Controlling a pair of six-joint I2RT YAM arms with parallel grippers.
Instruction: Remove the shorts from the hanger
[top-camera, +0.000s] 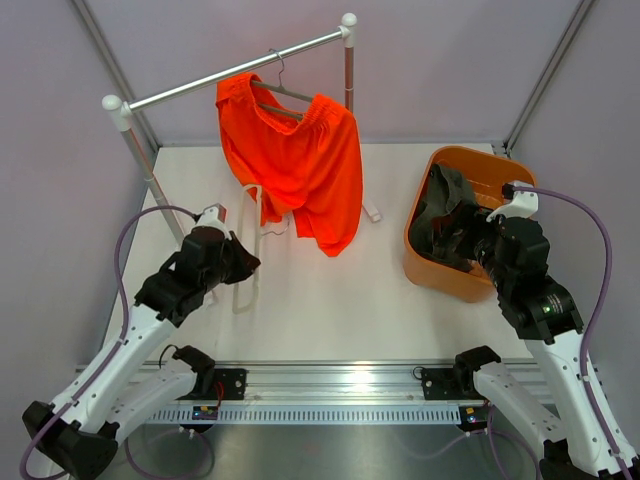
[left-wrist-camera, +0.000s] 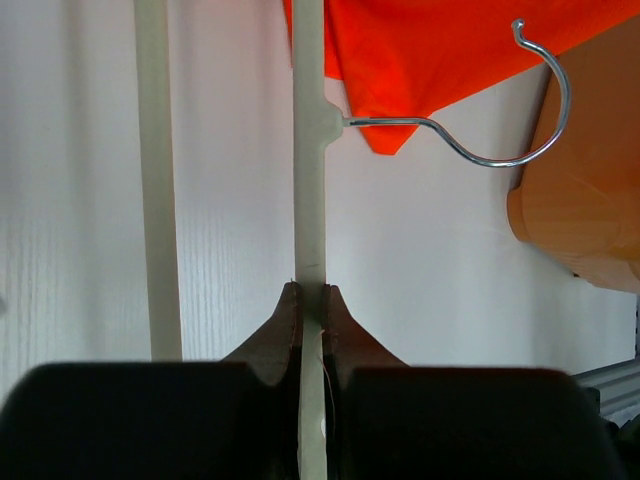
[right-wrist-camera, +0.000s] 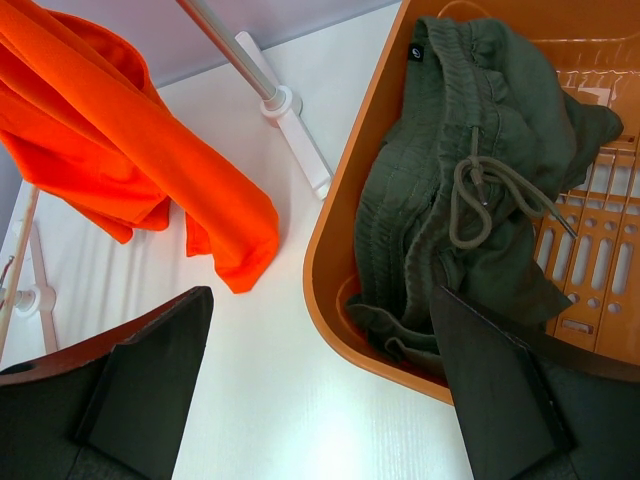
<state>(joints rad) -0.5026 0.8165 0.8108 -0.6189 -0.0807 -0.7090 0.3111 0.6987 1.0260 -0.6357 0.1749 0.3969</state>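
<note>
The bright orange shorts hang on the dark grey hanger, whose wire hook sits over the rack's rail. The shorts also show in the left wrist view and the right wrist view. My left gripper is well above the table in front of the shorts. It is shut on a bar of a pale cream-white hanger that it holds up in the air. My right gripper is open and empty, hovering over the near rim of the basket, well right of the shorts.
A white and metal clothes rack stands at the back, one foot on the table beside the basket. An orange basket at the right holds a dark green garment. The cream hanger's metal hook points toward the basket.
</note>
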